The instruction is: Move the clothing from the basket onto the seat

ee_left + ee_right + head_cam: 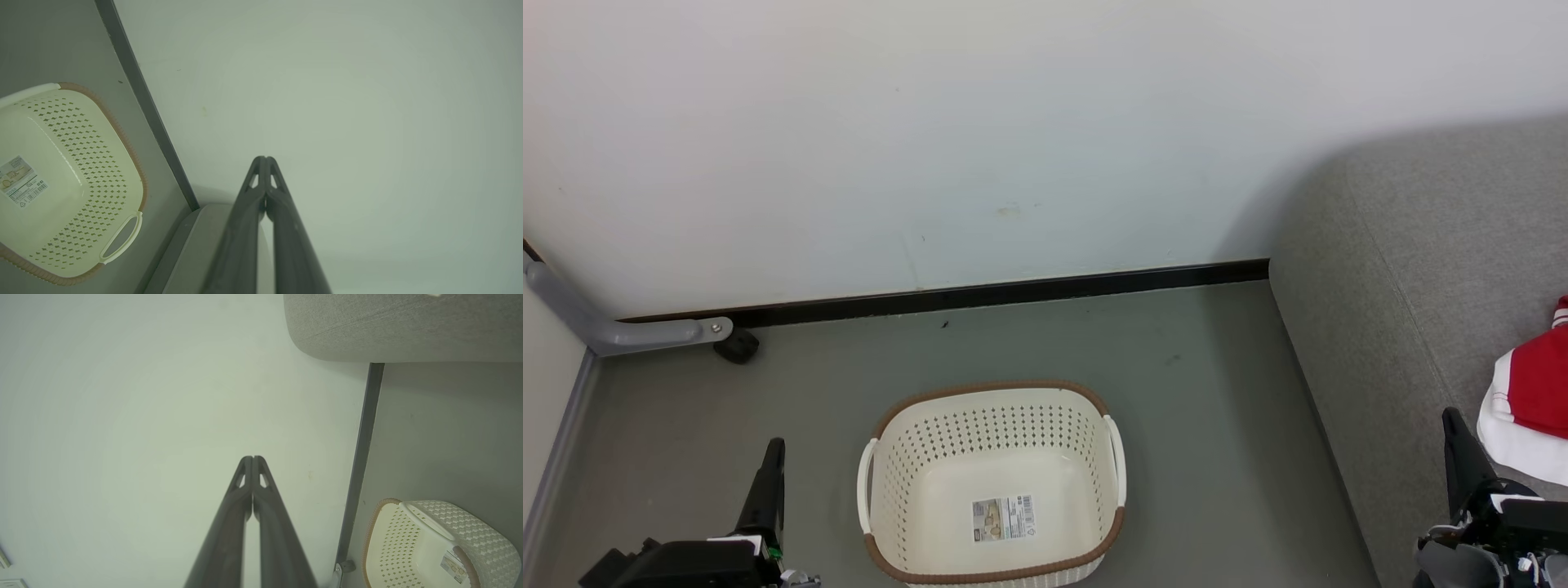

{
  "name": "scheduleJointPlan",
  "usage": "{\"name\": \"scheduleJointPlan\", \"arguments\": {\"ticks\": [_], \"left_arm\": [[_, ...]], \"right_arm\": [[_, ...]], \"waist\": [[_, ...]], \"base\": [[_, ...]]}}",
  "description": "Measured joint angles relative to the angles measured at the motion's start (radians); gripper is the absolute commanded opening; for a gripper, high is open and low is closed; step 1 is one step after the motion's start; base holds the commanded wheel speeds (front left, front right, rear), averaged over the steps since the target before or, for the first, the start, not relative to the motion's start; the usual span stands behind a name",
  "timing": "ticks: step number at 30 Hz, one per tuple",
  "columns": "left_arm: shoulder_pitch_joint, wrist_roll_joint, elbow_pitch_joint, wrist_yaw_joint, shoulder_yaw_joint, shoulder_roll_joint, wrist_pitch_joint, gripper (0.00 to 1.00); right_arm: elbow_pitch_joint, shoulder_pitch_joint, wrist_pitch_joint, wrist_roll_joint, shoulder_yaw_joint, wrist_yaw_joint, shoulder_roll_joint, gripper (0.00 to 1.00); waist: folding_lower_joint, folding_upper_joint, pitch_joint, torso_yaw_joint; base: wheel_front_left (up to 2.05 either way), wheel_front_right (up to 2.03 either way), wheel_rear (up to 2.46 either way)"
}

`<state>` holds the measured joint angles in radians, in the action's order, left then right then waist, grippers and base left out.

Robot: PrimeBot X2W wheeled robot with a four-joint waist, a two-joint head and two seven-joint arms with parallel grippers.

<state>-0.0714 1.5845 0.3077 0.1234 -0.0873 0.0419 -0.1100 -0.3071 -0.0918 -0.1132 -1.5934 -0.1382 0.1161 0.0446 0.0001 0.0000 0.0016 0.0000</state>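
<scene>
The cream perforated plastic basket (992, 385) sits bare on the floor, and the red-and-white sportswear clothing (1539, 384) lies on the grey fabric sofa seat (1421, 245). My left hand (774, 447) and right hand (1454, 425) are pinched closed, holding nothing. I judge the move complete, so I'd park both clear of the sofa.

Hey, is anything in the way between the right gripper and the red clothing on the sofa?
Nothing visible stands between them. The clothing already lies on the seat, close beside the shut right gripper in the head view. The basket on the floor is empty.
</scene>
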Motion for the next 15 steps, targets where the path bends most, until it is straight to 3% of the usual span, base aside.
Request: {"name": "scheduleJointPlan", "arguments": {"ticks": [15], "left_arm": [[-0.004,0.0,-0.001,0.0,0.0,-0.001,-0.004,0.0]], "right_arm": [[0.002,0.0,0.0,0.0,0.0,0.0,-0.001,0.0]], "waist": [[0.0,0.0,0.0,0.0]], "base": [[0.0,0.0,0.0]]}}
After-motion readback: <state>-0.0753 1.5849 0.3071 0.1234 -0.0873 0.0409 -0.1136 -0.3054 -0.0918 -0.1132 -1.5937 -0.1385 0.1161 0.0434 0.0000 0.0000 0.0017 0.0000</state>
